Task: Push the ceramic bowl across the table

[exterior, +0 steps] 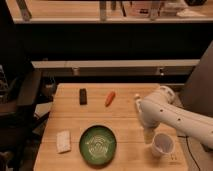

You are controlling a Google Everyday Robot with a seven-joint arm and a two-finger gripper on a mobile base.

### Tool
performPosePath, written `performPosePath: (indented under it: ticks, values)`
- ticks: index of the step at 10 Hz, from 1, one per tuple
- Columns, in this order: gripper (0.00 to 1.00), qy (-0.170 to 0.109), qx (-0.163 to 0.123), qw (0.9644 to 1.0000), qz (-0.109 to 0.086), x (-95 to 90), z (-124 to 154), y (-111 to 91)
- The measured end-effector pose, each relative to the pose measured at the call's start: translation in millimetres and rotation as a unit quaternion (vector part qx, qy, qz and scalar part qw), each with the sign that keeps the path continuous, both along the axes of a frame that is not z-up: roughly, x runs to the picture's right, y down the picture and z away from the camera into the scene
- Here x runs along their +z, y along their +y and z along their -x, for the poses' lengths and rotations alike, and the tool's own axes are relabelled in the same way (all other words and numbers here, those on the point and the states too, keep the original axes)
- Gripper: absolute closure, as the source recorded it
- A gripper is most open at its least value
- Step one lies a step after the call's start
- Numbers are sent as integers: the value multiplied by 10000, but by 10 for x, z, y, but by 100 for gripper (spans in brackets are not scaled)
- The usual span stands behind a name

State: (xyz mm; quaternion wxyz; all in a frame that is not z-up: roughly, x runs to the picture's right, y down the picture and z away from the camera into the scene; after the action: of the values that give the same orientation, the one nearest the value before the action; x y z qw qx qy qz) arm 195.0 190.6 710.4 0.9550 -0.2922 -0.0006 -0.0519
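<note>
The ceramic bowl [98, 144], round, dark green with a pale swirl inside, sits near the front edge of the light wooden table [95, 116], left of centre. My white arm reaches in from the right. Its gripper [148, 134] hangs down to the right of the bowl, about a hand's width from its rim and just left of a white cup [162, 145]. The gripper is open and holds nothing. It touches neither the bowl nor the cup.
A pale sponge-like block [63, 141] lies left of the bowl. A small black object [83, 96] and an orange carrot-like item [110, 98] lie toward the back. A dark chair [20, 105] stands at the left.
</note>
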Motion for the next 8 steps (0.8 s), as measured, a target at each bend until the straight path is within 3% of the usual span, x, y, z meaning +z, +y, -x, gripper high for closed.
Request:
performPosePath:
  ticks: [8]
  values:
    - [20, -142, -82, 9999, 32, 137, 132, 219]
